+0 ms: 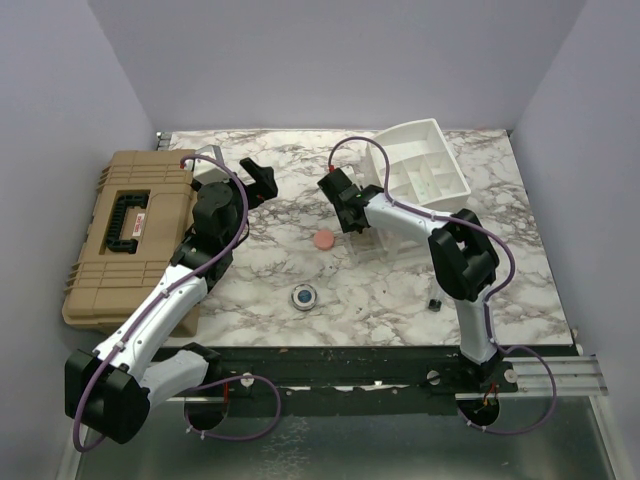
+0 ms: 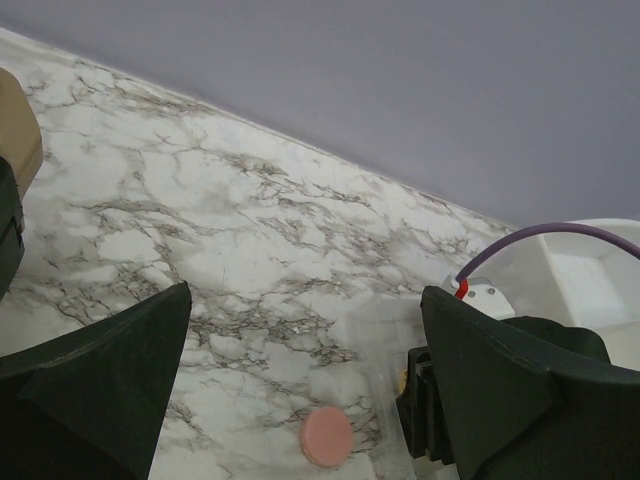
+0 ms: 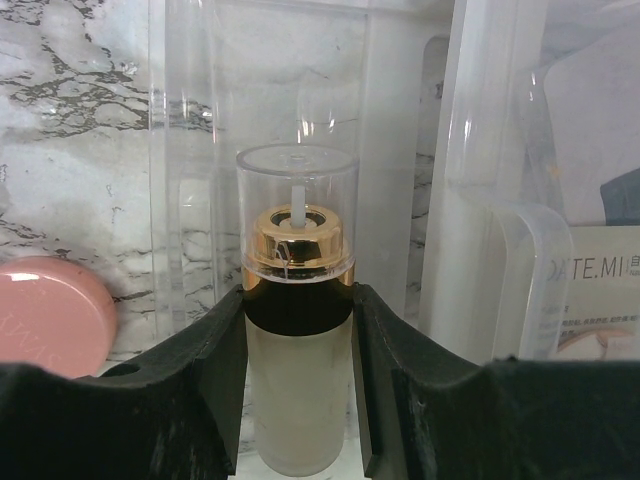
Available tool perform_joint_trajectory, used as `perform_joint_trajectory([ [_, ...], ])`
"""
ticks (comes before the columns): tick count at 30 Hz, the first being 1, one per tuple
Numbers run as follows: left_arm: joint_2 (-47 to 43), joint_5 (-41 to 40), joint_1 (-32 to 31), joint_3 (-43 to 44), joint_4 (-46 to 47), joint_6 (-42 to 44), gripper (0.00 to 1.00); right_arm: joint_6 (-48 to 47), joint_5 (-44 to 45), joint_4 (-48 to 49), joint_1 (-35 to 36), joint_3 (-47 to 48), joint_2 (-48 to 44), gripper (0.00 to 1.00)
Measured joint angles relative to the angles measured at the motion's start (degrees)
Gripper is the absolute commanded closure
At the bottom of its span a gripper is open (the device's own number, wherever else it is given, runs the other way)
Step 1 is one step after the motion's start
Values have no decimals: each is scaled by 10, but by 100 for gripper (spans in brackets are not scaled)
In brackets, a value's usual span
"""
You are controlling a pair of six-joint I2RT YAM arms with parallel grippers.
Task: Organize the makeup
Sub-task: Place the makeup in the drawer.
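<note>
Right gripper [image 3: 300, 300] fingers are seen clamped on the bottle [image 3: 300, 420], which is held upright, gripped just below its gold collar and clear cap, inside a clear box [image 3: 190, 150]. At 9 o'clock of the bottle, the puff [image 3: 50, 310] is laid flat on the table [image 1: 260, 270]. Seen from above, the compact [image 1: 303, 296] is placed at 6 o'clock of the puff, and the vial [image 1: 435, 302] at 3 o'clock of the compact, well apart. At 3 o'clock of the case [image 1: 120, 235], the left gripper [image 1: 260, 176] is held with jaws wide apart and nothing between them.
</note>
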Motion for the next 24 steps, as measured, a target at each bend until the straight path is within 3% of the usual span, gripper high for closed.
perform_joint_trajectory([
  [22,1,0,1,0,0,-1,1,-11,-12,-5,-7,12,5,50],
  [24,2,0,1,0,0,-2,1,-14,-12,-8,-7,16,4,46],
])
